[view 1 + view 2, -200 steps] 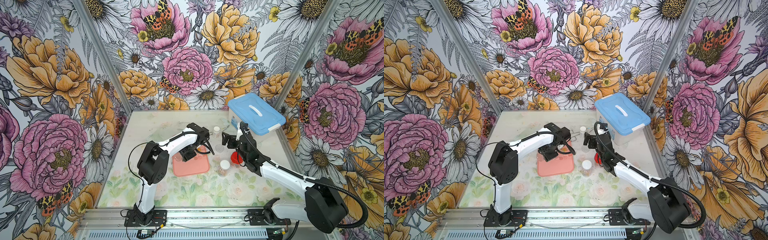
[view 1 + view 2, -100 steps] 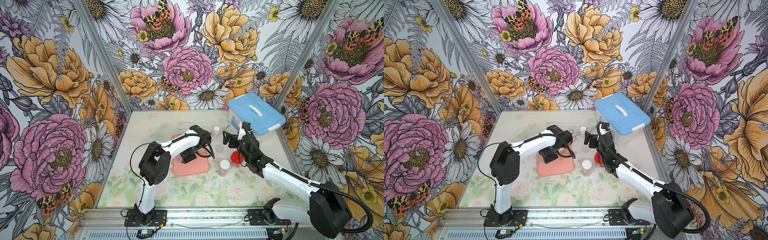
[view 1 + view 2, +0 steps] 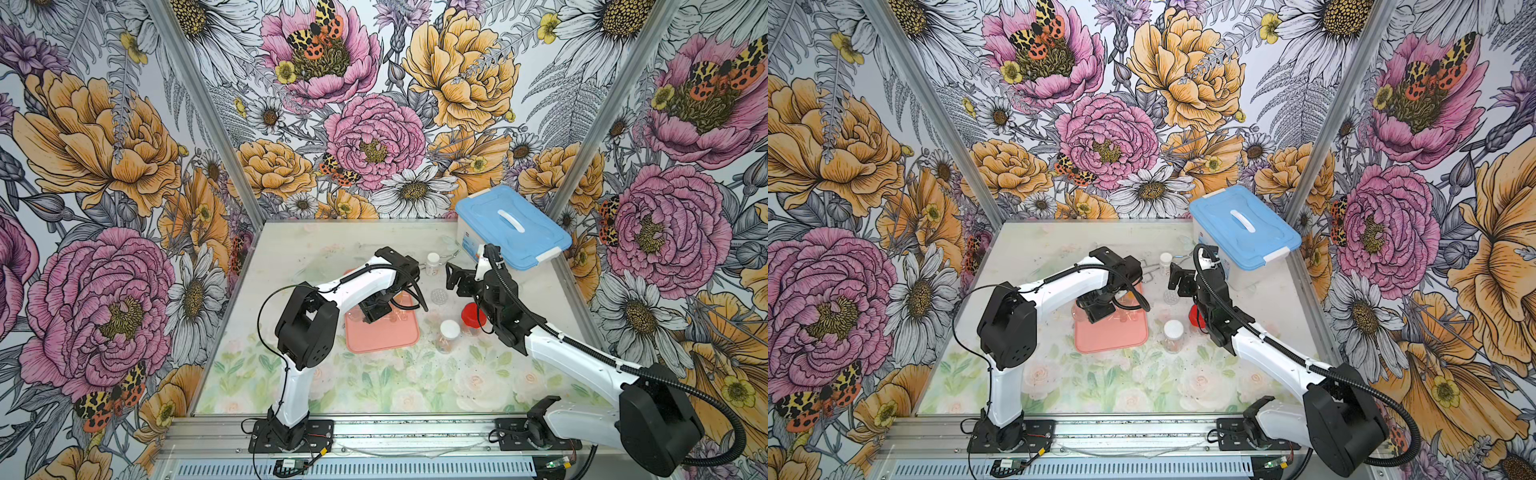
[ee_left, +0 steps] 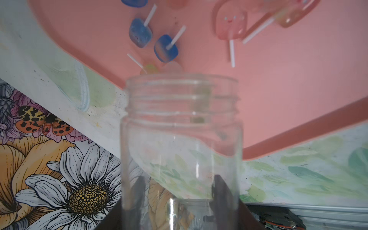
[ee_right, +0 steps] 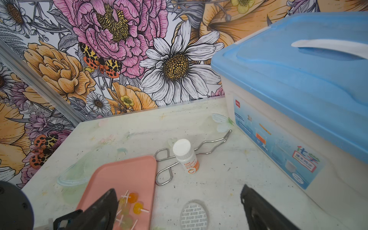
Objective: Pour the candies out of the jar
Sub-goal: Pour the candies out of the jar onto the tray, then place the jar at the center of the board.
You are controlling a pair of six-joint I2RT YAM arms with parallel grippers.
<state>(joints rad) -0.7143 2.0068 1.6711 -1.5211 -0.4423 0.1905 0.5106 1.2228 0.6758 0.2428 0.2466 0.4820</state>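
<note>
Floral tabletop point(image 3: 374, 395); jar point(image 4: 181, 129) over tray point(image 4: 278, 89) of candies point(image 4: 165, 47)

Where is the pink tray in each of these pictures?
Top view: pink tray lies mid-table, beside the white-lidded jar.
Top view: tray lies in the same mid-table spot.
Left wrist: tray spreads behind the clear jar.
Right wrist: tray lies near the vitamin bottle.
Shared landmark: the candies lying on it.

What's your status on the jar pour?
Left gripper shut on jar, mouth over pink tray. Right gripper open, empty. Candies lying on tray. Nothing blocking.
</note>
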